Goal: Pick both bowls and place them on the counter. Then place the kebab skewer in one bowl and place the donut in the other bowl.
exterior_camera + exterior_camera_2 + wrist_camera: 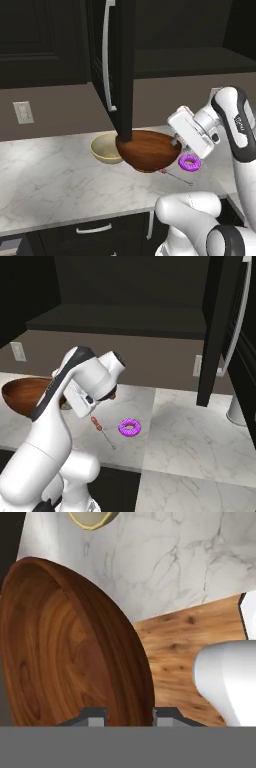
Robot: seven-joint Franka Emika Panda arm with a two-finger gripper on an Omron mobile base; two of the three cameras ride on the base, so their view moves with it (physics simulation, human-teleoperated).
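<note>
The arm reached forward over the counter [50, 175] with its forearm bent down and the hand angled toward the brown bowl [148, 150]. The gripper [129, 716] was clamped on that bowl's rim, one finger on each side, holding it tilted above the marble. The cream bowl [106, 148] sat on the counter just behind it. The donut [189, 163] and skewer [102, 433] lay nearby on the counter.
</note>
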